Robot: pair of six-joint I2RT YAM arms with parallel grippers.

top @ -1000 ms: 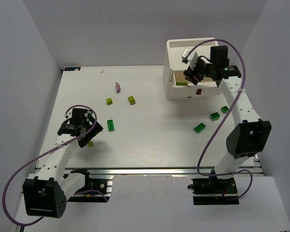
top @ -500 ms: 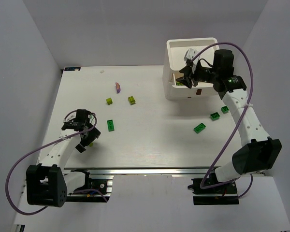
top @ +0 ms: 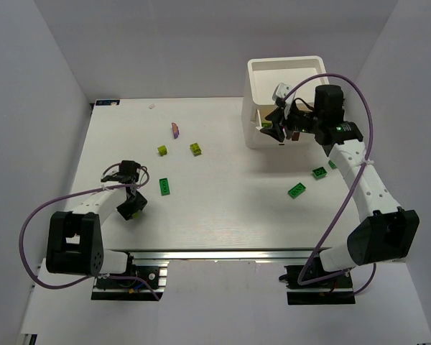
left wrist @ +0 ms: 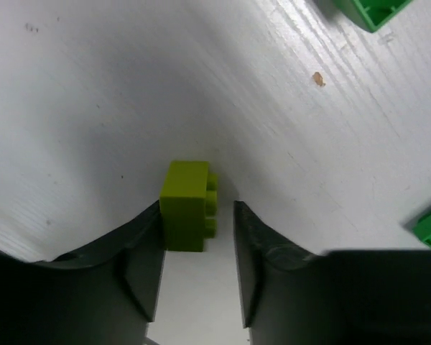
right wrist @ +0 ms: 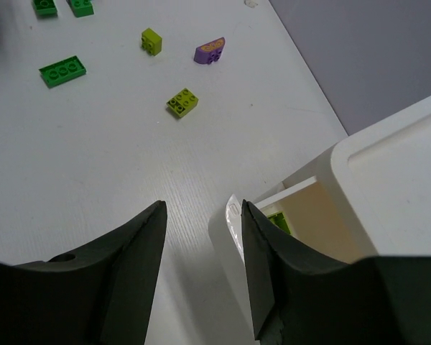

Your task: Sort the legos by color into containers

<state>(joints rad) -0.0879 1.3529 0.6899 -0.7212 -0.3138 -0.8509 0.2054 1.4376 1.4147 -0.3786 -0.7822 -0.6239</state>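
Observation:
A yellow-green lego [left wrist: 187, 205] lies on its side on the table between the fingertips of my left gripper [left wrist: 197, 208]. The jaws are drawn in close around it: the left pad touches it and a slim gap shows at its studs. This gripper [top: 131, 207] is low at the table's near left. My right gripper [top: 271, 129] is open and empty beside the white containers [top: 253, 79]. The front wall of a pulled-out drawer [right wrist: 233, 237] stands just inside its right finger. A green lego [right wrist: 279, 221] lies in that drawer.
On the table lie a purple lego [top: 175, 129], two yellow-green ones [top: 161, 150] [top: 196, 149], a flat green one [top: 165, 187] and three green ones [top: 297, 190] [top: 320, 172] [top: 334, 164] right of centre. The green flat brick [left wrist: 370, 11] is close to my left gripper.
My left gripper came down over the yellow-green lego and its jaws narrowed around it. My right gripper swung from over the top tray to the drawer's left front, jaws slightly narrower.

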